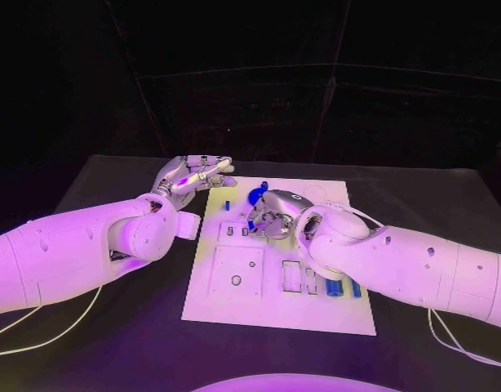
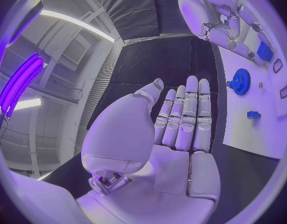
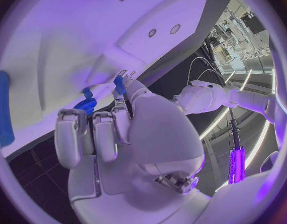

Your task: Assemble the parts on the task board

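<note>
Nearest you on the task board (image 1: pixel 277 314), at about five o'clock from its middle, a few blue pieces (image 1: pixel 343 287) lie by the rectangular slots (image 1: pixel 294 274); I take them for parts waiting their turn, set within reach of the right arm.

Move up to the board's middle and you meet your right hand (image 1: pixel 269 219). It is bent down over the board with its fingers curled, and the right wrist view shows a small blue part (image 3: pixel 119 84) pinched at the fingertips, close above the white surface. I'd judge the hand is held this low and this steep so the part can go straight down into a seat, though the seat itself is hidden under the fingers.

Just past the hand, at about twelve o'clock, a blue gear (image 2: pixel 240 81) already stands on the board, with a small blue peg-like part (image 2: pixel 253 115) near it.

Farthest out, at roughly eleven o'clock and off the board's far left corner, your left hand (image 1: pixel 194 174) hovers released, holding nothing; its wrist view shows a flat palm with straight fingers (image 2: pixel 187 114). It seems parked clear so it does not block the right hand's work.
</note>
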`<action>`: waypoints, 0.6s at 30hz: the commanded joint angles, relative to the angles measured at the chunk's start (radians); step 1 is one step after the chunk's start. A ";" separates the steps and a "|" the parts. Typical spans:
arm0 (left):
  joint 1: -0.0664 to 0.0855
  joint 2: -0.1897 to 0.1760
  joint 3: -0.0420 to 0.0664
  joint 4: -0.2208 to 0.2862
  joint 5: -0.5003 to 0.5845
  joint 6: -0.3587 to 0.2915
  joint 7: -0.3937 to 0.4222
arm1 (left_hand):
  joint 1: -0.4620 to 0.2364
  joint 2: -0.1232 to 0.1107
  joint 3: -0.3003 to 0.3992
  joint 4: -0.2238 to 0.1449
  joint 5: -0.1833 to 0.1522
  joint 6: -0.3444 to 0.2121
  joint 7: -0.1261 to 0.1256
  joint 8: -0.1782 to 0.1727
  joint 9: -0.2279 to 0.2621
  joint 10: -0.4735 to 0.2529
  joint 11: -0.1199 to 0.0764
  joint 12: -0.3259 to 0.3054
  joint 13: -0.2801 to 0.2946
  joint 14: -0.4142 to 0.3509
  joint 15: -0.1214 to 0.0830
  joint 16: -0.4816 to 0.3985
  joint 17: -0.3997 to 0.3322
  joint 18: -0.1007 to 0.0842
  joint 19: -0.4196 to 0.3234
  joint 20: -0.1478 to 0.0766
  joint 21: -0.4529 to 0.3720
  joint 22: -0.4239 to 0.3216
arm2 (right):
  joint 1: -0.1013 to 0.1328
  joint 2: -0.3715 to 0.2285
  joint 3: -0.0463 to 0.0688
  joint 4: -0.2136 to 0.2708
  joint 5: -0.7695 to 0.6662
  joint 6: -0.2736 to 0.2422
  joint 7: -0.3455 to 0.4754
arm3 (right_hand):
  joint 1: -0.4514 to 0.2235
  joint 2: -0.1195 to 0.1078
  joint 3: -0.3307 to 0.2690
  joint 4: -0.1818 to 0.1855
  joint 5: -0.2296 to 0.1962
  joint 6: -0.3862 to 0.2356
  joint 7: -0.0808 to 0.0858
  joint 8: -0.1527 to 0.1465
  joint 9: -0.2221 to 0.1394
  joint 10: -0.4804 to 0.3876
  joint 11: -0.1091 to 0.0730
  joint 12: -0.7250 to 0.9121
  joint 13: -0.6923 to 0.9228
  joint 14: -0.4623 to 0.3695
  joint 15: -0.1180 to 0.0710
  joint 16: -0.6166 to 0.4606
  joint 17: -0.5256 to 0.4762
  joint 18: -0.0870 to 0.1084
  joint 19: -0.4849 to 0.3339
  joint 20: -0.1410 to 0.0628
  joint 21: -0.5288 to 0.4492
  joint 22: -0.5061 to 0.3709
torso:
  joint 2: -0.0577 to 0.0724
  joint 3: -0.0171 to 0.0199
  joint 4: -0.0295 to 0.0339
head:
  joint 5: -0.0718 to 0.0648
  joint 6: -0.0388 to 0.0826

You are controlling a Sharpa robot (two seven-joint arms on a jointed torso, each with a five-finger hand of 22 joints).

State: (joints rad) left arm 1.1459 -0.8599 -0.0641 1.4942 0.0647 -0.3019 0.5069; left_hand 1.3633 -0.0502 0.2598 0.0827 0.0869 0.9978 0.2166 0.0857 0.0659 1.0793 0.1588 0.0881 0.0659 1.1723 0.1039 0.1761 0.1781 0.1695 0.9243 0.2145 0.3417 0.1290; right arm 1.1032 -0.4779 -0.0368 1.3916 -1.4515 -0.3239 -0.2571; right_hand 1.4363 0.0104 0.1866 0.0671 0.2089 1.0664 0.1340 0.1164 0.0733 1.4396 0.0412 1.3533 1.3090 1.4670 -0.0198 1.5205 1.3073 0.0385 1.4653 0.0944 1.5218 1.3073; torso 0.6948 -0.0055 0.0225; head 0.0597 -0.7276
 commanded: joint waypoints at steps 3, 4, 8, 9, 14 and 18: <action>0.002 0.002 0.001 0.000 0.007 -0.001 0.016 | -0.001 0.006 0.001 -0.004 0.003 0.007 -0.002 -0.006 0.001 0.006 -0.002 -0.004 0.000 0.004 -0.001 -0.004 0.002 0.014 0.004 0.001 -0.006 -0.002 | -0.001 0.002 0.000 0.001 -0.038 0.019 -0.016 | -0.003 0.004 0.007 -0.001 0.004 0.014 -0.009 0.003 0.002 -0.007 -0.001 -0.003 0.054 0.079 -0.007 -0.003 0.154 -0.014 0.026 -0.007 0.005 0.164 | -0.001 0.0003 -0.0008 | 0.003 -0.004; 0.002 0.002 0.001 0.000 0.007 -0.001 0.015 | -0.001 0.006 0.001 -0.004 0.003 0.007 -0.002 -0.006 0.001 0.006 -0.002 -0.004 0.000 0.004 -0.001 -0.004 0.002 0.014 0.004 0.001 -0.006 -0.002 | -0.001 0.001 0.000 0.001 -0.039 0.021 -0.017 | -0.004 0.004 0.007 -0.001 0.004 0.014 -0.009 0.003 0.002 -0.007 -0.001 -0.003 0.054 0.079 -0.007 -0.003 0.154 -0.014 0.026 -0.007 0.005 0.163 | -0.001 0.0001 -0.0009 | 0.003 -0.004; 0.002 0.003 0.001 -0.001 0.007 0.001 0.014 | -0.001 0.006 0.001 -0.004 0.003 0.007 -0.002 -0.006 0.001 0.006 -0.002 -0.004 0.000 0.004 -0.001 -0.004 0.002 0.014 0.004 0.001 -0.006 -0.002 | -0.002 -0.002 0.000 0.001 -0.045 0.025 -0.026 | -0.006 0.002 0.007 -0.001 0.004 0.014 -0.009 0.003 0.002 -0.008 -0.001 -0.004 0.053 0.079 -0.007 -0.004 0.154 -0.014 0.026 -0.007 0.004 0.163 | -0.001 0.0003 -0.0015 | 0.004 -0.006; 0.002 0.003 0.001 -0.001 0.007 0.001 0.013 | -0.001 0.006 0.001 -0.004 0.003 0.007 -0.002 -0.006 0.001 0.006 -0.002 -0.004 0.000 0.004 -0.001 -0.004 0.002 0.014 0.004 0.001 -0.006 -0.002 | -0.002 -0.004 0.000 0.002 -0.047 0.027 -0.028 | -0.007 0.001 0.007 -0.001 0.003 0.014 -0.009 0.002 0.002 -0.008 -0.001 -0.004 0.053 0.079 -0.007 -0.004 0.154 -0.013 0.026 -0.007 0.004 0.163 | -0.001 0.0002 -0.0013 | 0.004 -0.007; 0.002 0.004 0.001 -0.002 0.007 0.002 0.011 | -0.001 0.006 0.002 -0.005 0.003 0.008 -0.002 -0.006 0.001 0.007 -0.003 -0.004 0.000 0.004 -0.001 -0.005 0.002 0.014 0.004 0.001 -0.006 -0.002 | -0.002 -0.007 0.000 0.003 -0.051 0.044 -0.037 | -0.011 -0.003 0.007 -0.002 0.000 0.013 -0.009 0.001 0.002 -0.009 0.000 -0.006 0.051 0.079 -0.007 -0.005 0.152 -0.013 0.025 -0.007 0.004 0.162 | -0.001 0.0003 -0.0019 | 0.004 -0.011; 0.002 0.005 0.001 -0.003 0.007 0.003 0.010 | -0.001 0.006 0.002 -0.005 0.003 0.008 -0.002 -0.006 0.001 0.007 -0.003 -0.004 0.000 0.004 -0.001 -0.005 0.002 0.014 0.004 0.001 -0.006 -0.002 | -0.003 -0.005 -0.001 0.001 -0.053 0.059 -0.043 | -0.015 -0.007 0.008 -0.002 -0.004 0.012 -0.008 0.000 0.002 -0.011 0.000 -0.010 0.048 0.078 -0.006 -0.006 0.149 -0.013 0.023 -0.007 0.003 0.160 | 0.000 0.0001 -0.0006 | 0.002 -0.012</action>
State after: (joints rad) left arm 1.1463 -0.8561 -0.0642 1.4904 0.0692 -0.3028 0.5072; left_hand 1.3633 -0.0502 0.2598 0.0827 0.0869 0.9975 0.2164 0.0857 0.0659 1.0792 0.1588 0.0881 0.0658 1.1723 0.1039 0.1763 0.1788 0.1696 0.9243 0.2145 0.3417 0.1280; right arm 1.1012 -0.4833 -0.0357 1.3933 -1.4902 -0.2978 -0.2829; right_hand 1.4300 0.0036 0.1889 0.0646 0.2034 1.0664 0.1339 0.1167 0.0738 1.4353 0.0412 1.3473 1.3091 1.4670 -0.0198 1.5204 1.3073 0.0384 1.4653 0.0945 1.5217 1.3073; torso 0.6939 -0.0052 0.0209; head 0.0635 -0.7389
